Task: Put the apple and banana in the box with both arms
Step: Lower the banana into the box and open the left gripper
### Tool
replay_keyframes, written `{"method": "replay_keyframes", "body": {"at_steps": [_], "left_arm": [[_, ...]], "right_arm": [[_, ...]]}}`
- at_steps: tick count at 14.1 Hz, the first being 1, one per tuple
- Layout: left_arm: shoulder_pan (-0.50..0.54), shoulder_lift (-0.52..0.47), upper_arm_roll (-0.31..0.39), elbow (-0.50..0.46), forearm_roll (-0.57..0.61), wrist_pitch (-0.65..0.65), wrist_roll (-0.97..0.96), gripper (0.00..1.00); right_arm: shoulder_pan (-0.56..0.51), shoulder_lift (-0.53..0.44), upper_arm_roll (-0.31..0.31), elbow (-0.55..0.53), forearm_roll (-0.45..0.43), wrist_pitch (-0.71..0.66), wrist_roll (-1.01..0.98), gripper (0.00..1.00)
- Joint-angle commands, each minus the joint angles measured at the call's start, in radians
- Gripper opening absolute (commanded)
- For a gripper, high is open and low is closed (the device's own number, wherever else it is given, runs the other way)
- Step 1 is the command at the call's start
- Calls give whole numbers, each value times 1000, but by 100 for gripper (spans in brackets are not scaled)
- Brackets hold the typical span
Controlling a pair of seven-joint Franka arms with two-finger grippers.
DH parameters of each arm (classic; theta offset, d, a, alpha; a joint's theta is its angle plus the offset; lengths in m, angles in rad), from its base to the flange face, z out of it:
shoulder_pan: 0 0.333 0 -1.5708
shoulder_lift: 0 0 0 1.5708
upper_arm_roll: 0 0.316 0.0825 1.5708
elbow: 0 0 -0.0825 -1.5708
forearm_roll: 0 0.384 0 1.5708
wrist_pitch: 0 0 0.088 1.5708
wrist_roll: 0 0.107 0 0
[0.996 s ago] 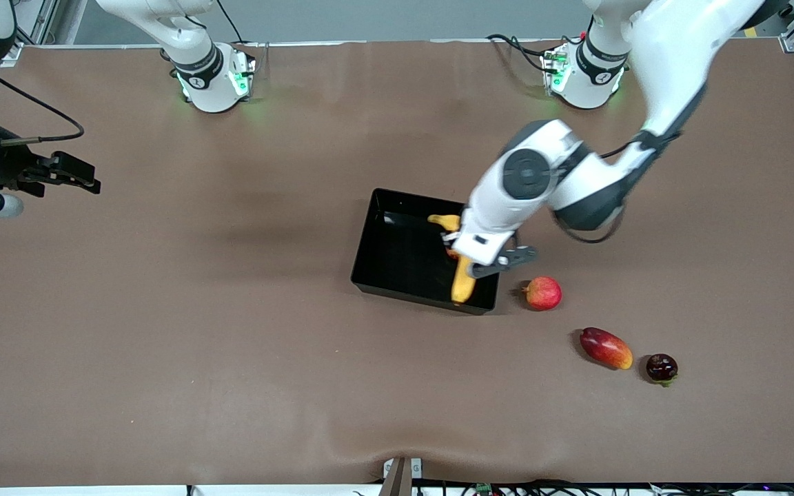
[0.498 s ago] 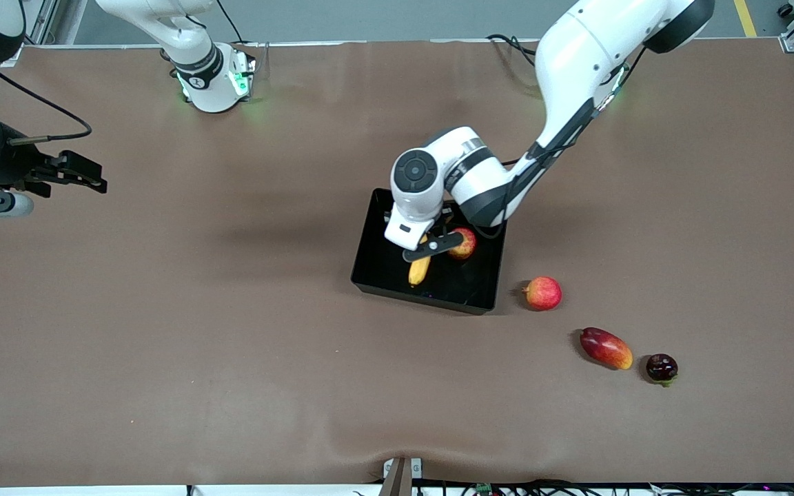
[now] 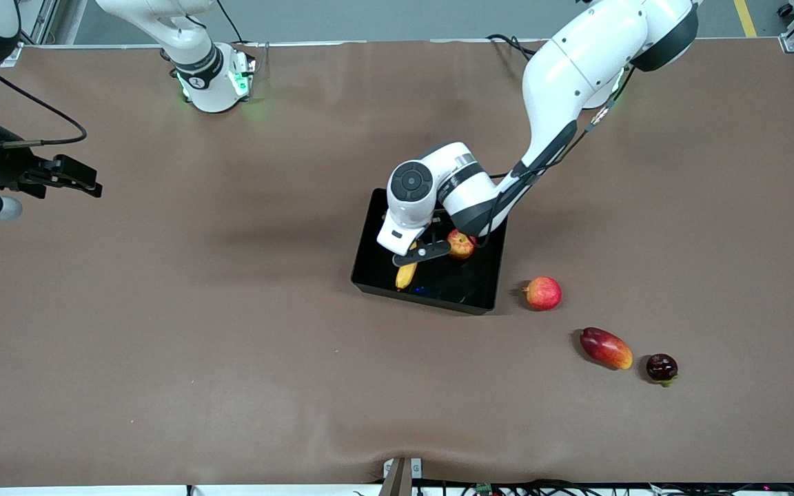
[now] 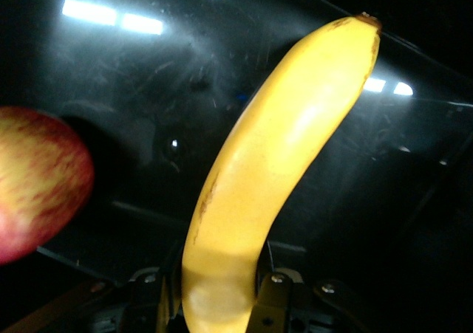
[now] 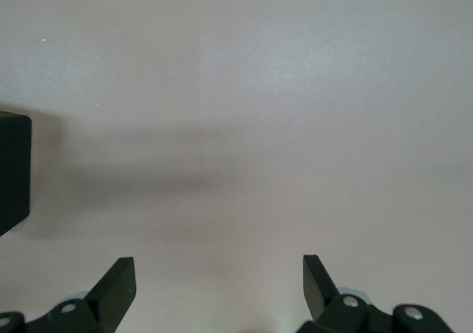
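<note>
Left pincer [image 3: 416,253] clamped, right pincer [image 5: 219,285] agape

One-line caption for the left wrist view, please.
Left gripper shut on the banana, over the black box, with the apple inside beside it.

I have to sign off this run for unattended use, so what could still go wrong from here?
1. The left gripper is shut on the banana over the box; released from above, it might bounce or tip over the low wall.
2. The apple lies in the box beside the banana and could get knocked.
3. The right gripper, open, waits over bare table; no risk there.
</note>
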Motion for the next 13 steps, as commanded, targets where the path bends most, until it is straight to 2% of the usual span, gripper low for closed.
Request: {"method": "replay_keyframes", "body": {"at_steps": [1,3,4,5,9,13], "left_arm": [[-27,37,19,36,43,33,3,15],[-27,35,36,39,42,35,3,46],[-27,31,36,47,43,35,2,78],[-25,26,36,52,46,35,6,100],[13,-29,36,93,52,12,49,100],[114,-208,26,95,34,-141,142,100]], "right_arm": [[-4,-13,3,21,-14,-16,11,100],[-12,-11,2,43,-11,-54,13,100],[-24,-11,2,51,-11,-76,10,100],[-34,-13,2,57,-11,-99,-3,100],[-56,-20,0,65,-13,-145,-38,100],[-53,-13,5,102,-16,-163,-29,100]]}}
